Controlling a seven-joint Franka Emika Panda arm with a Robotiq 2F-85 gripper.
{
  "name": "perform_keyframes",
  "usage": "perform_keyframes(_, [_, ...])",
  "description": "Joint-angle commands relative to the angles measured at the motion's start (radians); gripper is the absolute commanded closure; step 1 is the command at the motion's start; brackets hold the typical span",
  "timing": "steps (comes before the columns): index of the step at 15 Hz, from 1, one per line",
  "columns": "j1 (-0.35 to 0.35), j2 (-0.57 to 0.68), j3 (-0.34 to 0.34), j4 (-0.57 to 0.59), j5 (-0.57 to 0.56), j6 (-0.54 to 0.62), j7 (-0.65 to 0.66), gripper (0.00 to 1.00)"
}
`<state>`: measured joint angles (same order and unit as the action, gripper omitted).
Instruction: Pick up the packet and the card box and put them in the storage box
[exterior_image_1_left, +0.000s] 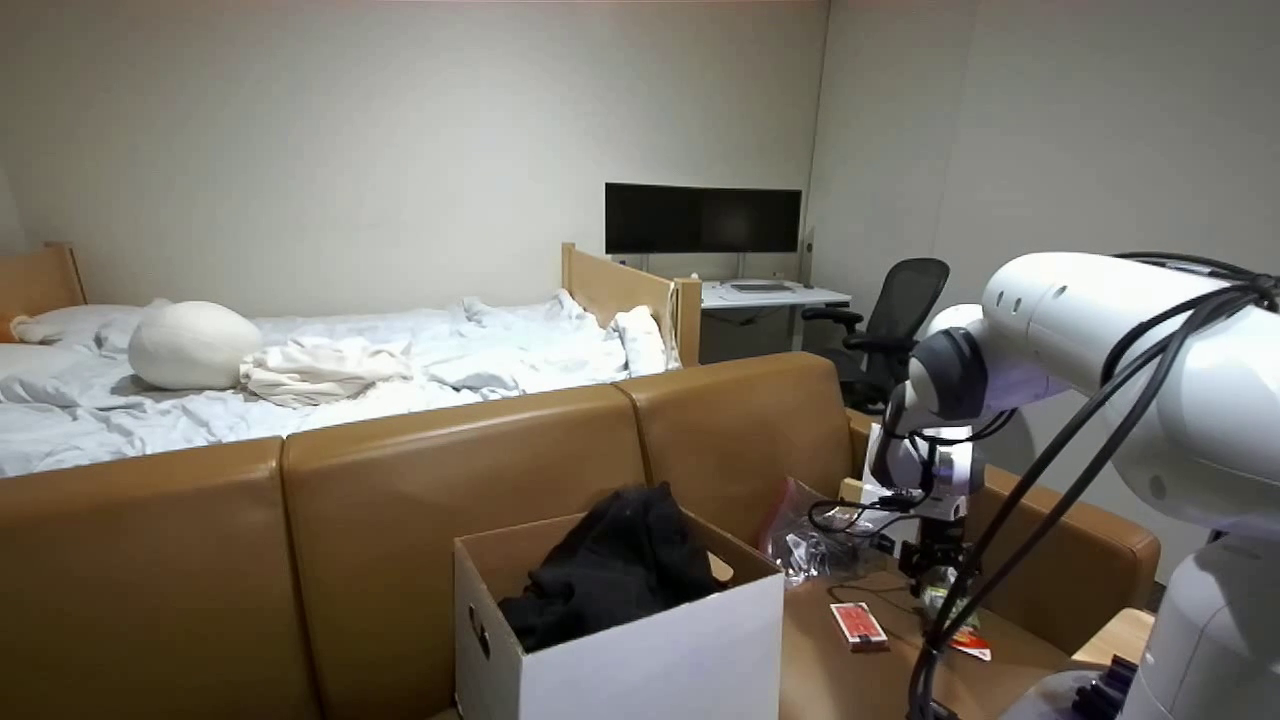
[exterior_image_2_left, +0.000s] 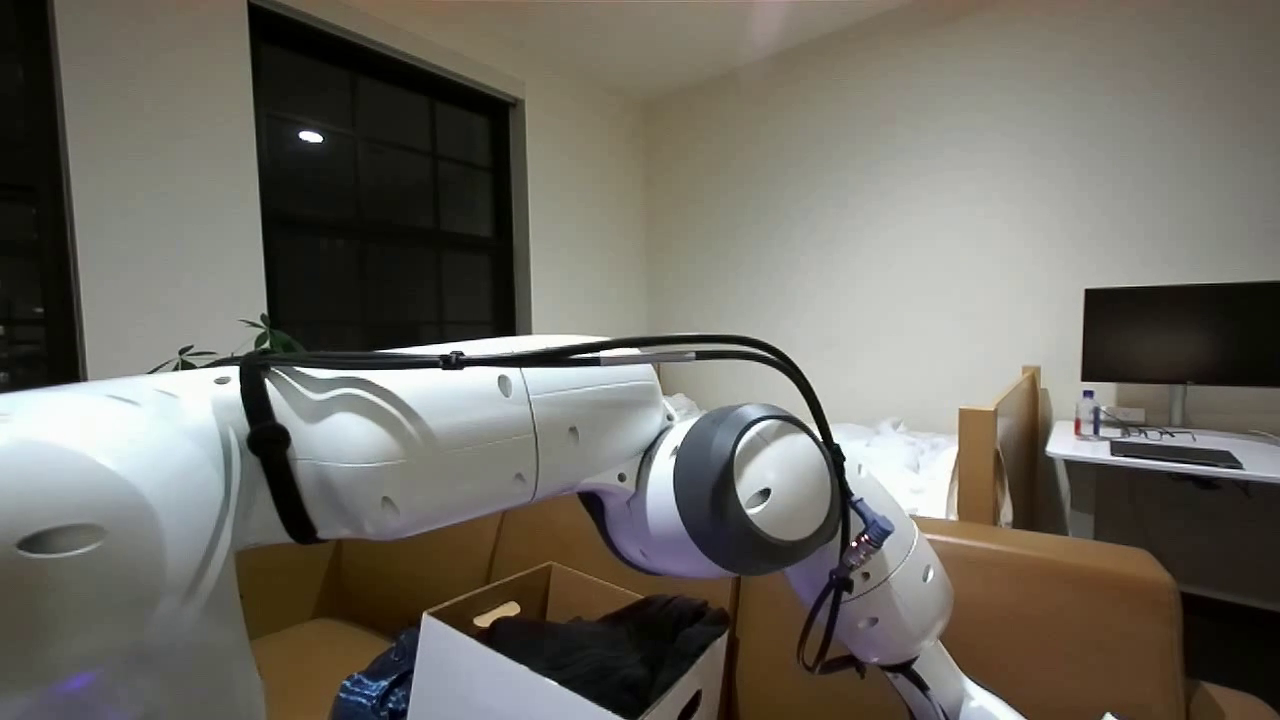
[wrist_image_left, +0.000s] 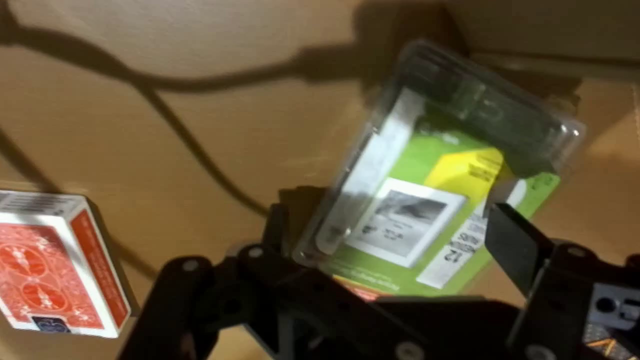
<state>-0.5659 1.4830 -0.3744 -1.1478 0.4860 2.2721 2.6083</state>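
Note:
The packet (wrist_image_left: 435, 165), green with a clear plastic cover and a bit of orange-red at its near end, lies on the sofa seat; in an exterior view the packet (exterior_image_1_left: 968, 640) is partly behind cables. Above it is my gripper (wrist_image_left: 390, 215), jaws wide apart, a finger to each side and nothing gripped. Whether the fingers touch the packet I cannot tell. To the left in the wrist view is the red card box (wrist_image_left: 45, 270), lying flat, apart from the gripper; an exterior view has this card box (exterior_image_1_left: 858, 626) too. The white storage box (exterior_image_1_left: 650, 650) stands open on the sofa.
Black cloth (exterior_image_1_left: 620, 570) fills much of the storage box. A clear plastic bag (exterior_image_1_left: 800, 545) lies against the sofa backrest (exterior_image_1_left: 480, 450), close to the arm. The sofa armrest (exterior_image_1_left: 1090, 520) rises beside the packet. Shiny blue material (exterior_image_2_left: 380, 680) is beside the storage box.

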Motion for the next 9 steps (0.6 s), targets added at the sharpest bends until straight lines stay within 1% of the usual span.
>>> perform_keyframes(1, [-0.071,0.000,0.159,0.043,-0.141,0.039,0.000,0.00])
perform_keyframes(4, [-0.114,-0.006,0.253,0.046,-0.220,0.032,-0.012,0.00])
perform_keyframes(7, [-0.149,-0.015,0.311,0.035,-0.258,0.035,-0.025,0.00])
perform_keyframes(8, [-0.118,-0.017,0.273,0.031,-0.183,0.035,-0.066,0.00])
perform_keyframes(9, [-0.121,-0.019,0.282,0.034,-0.178,0.041,-0.084,0.00])
